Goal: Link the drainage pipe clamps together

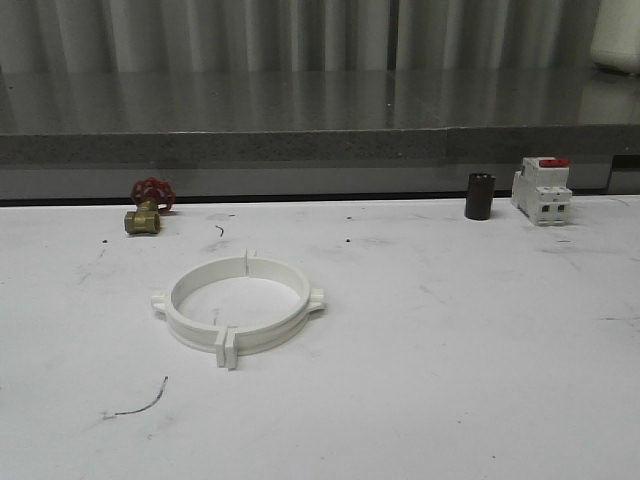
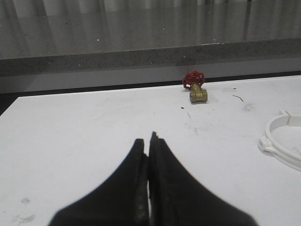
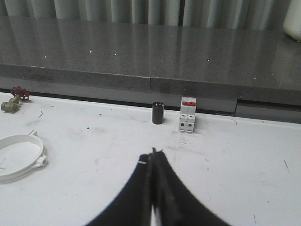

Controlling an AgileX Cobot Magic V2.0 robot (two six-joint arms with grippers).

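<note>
The two white drainage pipe clamps (image 1: 238, 305) lie on the white table left of centre, set together as one wide ring, with paired flat tabs at the front and a seam at the back. An arc of the ring (image 2: 282, 141) lies off to one side in the left wrist view, and another arc (image 3: 21, 157) in the right wrist view. My left gripper (image 2: 147, 141) is shut, black fingers pressed together, nothing between them, well apart from the ring. My right gripper (image 3: 153, 154) is likewise shut and empty, away from the ring.
A brass valve with red handwheel (image 1: 148, 207) stands at the back left. A dark cylinder (image 1: 480, 196) and a white circuit breaker with red switch (image 1: 541, 190) stand at the back right. A grey ledge (image 1: 320, 145) runs behind the table. A thin dark mark is on the table near the front.
</note>
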